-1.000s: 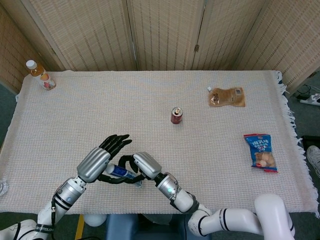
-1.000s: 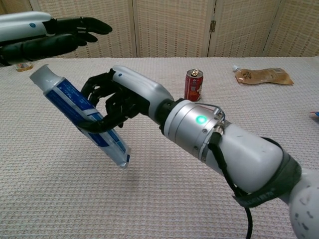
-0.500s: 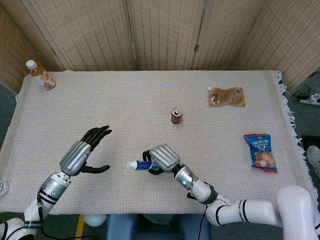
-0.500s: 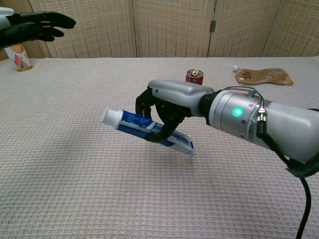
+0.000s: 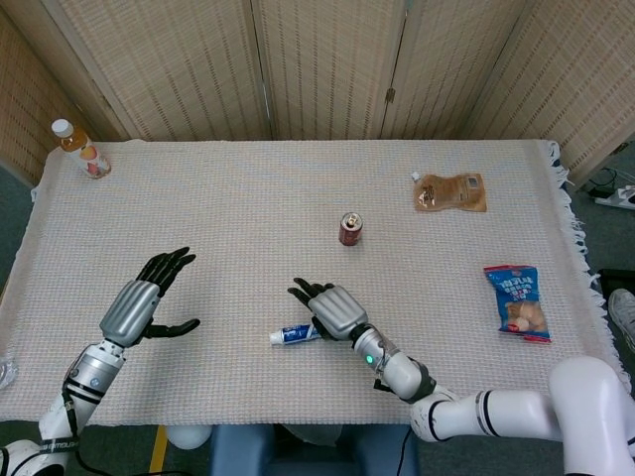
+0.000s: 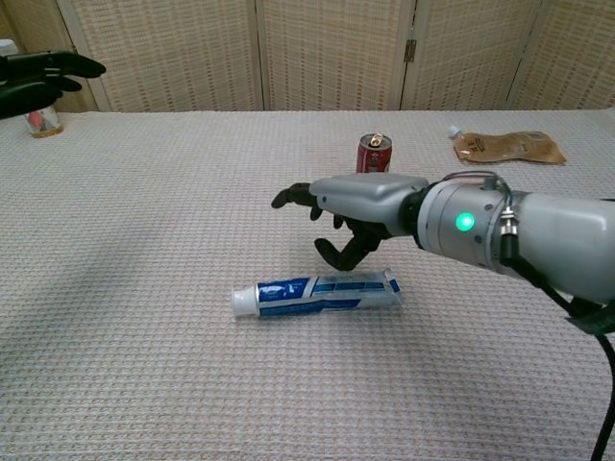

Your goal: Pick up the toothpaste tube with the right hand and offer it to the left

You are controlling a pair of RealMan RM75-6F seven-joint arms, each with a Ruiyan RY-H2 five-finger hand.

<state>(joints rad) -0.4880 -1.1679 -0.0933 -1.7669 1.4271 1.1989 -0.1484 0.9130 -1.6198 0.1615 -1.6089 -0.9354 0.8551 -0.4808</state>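
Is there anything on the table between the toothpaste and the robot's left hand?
No. In the head view only bare woven cloth lies between the toothpaste tube and the open left hand.

The right robot hand (image 6: 356, 206) has a smooth silver-grey shell over its back and black fingers (image 6: 293, 197); behind it sits a silver cylindrical wrist with a glowing green light (image 6: 465, 222), small screws and a thin wire looped across its top, then a pale grey forearm with a black cable hanging at its far end. The left robot hand (image 5: 139, 302) is built alike, a silver back plate with black fingers (image 5: 167, 264). Behind each wrist the arms turn glossy white with black bands at the joints.
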